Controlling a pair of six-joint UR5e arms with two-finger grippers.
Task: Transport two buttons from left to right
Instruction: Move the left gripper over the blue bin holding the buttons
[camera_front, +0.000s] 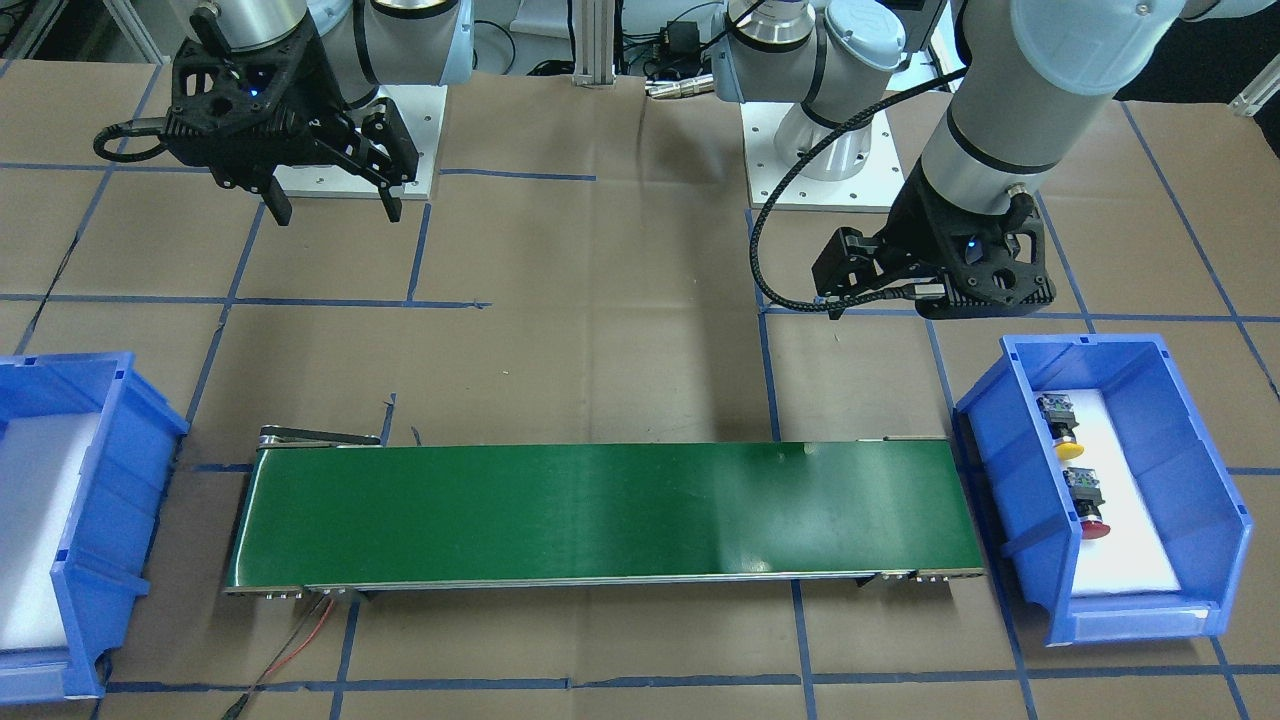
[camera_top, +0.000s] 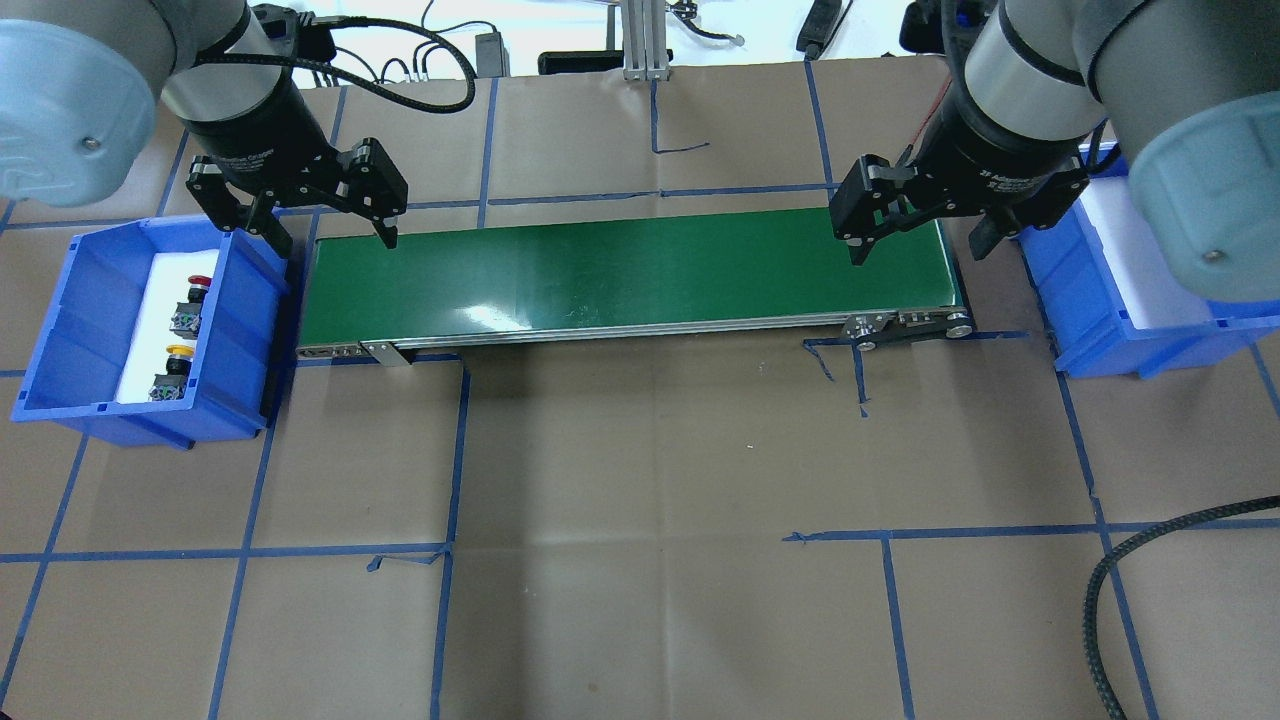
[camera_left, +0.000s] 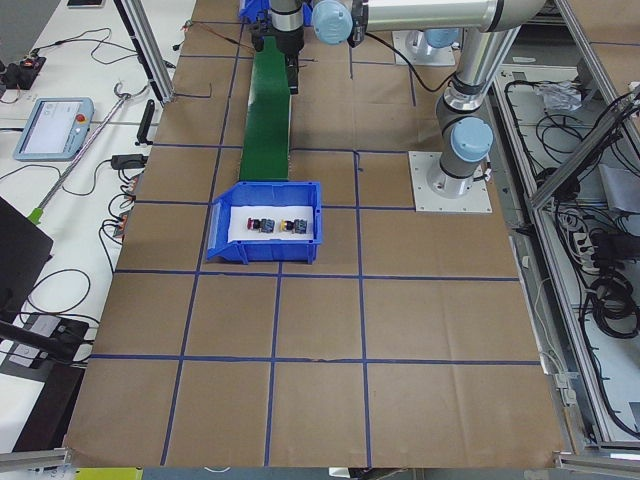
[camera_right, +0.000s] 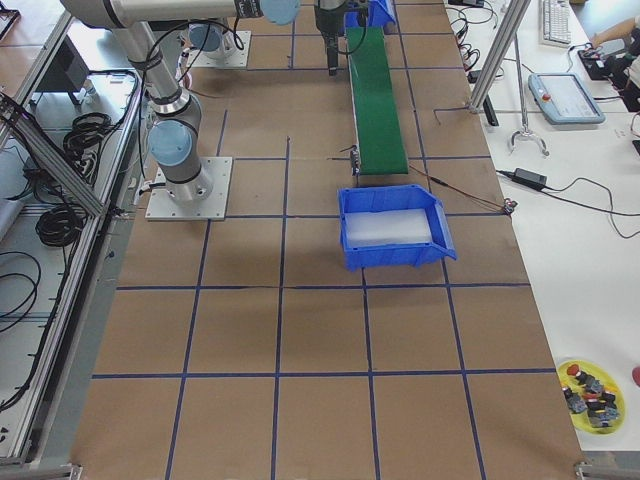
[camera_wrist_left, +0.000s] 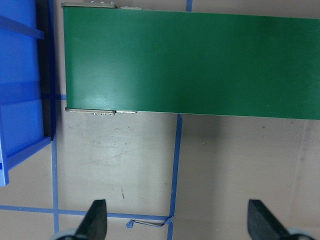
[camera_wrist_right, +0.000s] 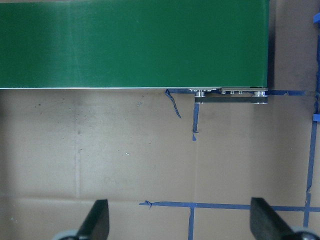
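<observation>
Two buttons lie on white foam in the blue bin (camera_top: 60, 330) at my left: the red-capped button (camera_top: 190, 305) and the yellow-capped button (camera_top: 172, 372). They also show in the front view, yellow (camera_front: 1062, 430) and red (camera_front: 1088, 505). My left gripper (camera_top: 332, 238) is open and empty, hovering over the brown paper beside the left end of the green conveyor belt (camera_top: 630, 275). My right gripper (camera_top: 920, 250) is open and empty above the brown paper beside the belt's right end. Both wrist views show spread fingertips (camera_wrist_left: 97, 220) (camera_wrist_right: 97, 220) over brown paper.
A second blue bin (camera_top: 1090, 300) with white foam stands past the belt's right end. Blue tape lines cross the brown paper table. A red wire (camera_front: 300, 640) trails from the belt's end. A yellow dish of parts (camera_right: 592, 392) sits on a side table.
</observation>
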